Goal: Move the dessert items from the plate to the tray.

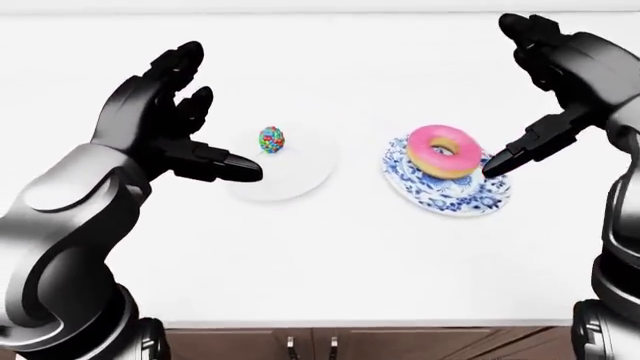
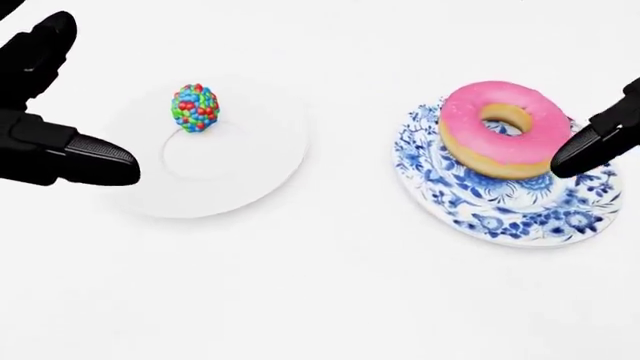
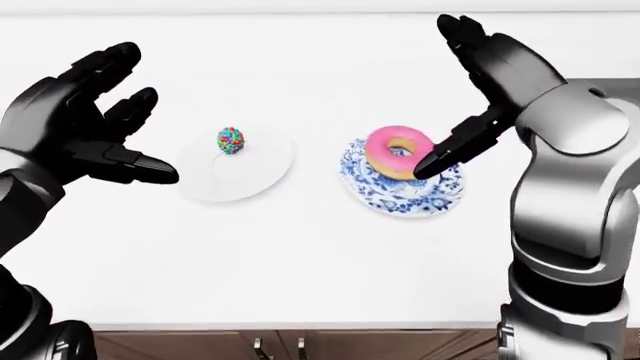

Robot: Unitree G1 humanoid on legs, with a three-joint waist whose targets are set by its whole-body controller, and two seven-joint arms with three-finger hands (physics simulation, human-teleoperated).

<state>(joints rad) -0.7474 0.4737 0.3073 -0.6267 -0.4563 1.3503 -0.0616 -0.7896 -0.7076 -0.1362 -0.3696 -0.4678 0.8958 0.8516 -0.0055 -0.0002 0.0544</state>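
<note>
A: Head view first: where do things stand with the desserts?

B: The pink donut (image 2: 503, 127) is on the blue-patterned plate (image 2: 500, 214) at the right of the frame. The candy-covered egg (image 2: 195, 108) stands upright at the upper left, on the rim of a plain white round dish (image 2: 250, 180), which I take for the tray.

A: So roughly half done?

B: That is my judgement. If the white dish is the tray, one dessert is already there and the donut is left to move.

A: And the hands?

B: The right robot hand (image 3: 470, 97) has its fingers spread apart, nothing held. One fingertip (image 2: 585, 150) sits at the donut's right edge; touching or just beside, I cannot tell. In the left-eye view the left robot hand (image 1: 165, 124) is also spread and empty, a fingertip over the left part of the white dish, close to the egg.

A: Anything else on the worktop (image 2: 320, 300)?

B: Something dark grey shows at the right edge, behind the right arm.
</note>
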